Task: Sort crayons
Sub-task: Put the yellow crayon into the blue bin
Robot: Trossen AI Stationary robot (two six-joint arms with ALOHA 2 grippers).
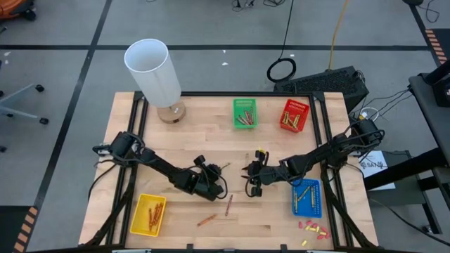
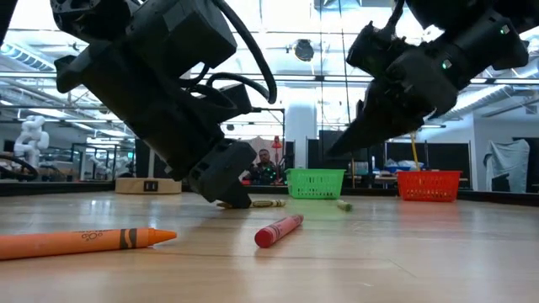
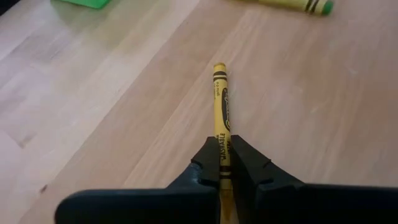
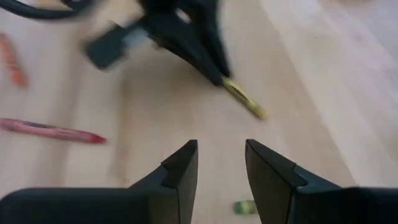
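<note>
High view: baskets, green (image 1: 245,113), red (image 1: 294,115), blue (image 1: 306,197) and yellow (image 1: 148,213), each hold crayons. Left wrist view: left gripper (image 3: 224,163) clenched on a yellow crayon (image 3: 221,99) lying mid-table. Right wrist view: right gripper (image 4: 221,163) released, empty.

Baskets: 4 total, 1 each colour. Green basket (image 1: 245,113), red basket (image 1: 294,115), blue basket (image 1: 306,197), yellow basket (image 1: 148,213); crayons inside each too small to count.

Loose crayons on table: 1 yellow crayon (image 3: 221,115), 1 red crayon (image 2: 279,230), 1 orange crayon (image 2: 84,241), 1 green-tipped crayon (image 3: 297,5); maybe more, can't tell.

Arms: 2. Lamp (image 1: 153,74): 1.

Stubby bits (image 1: 311,228), red/yellow: approx. 6, count uncertain.
</note>
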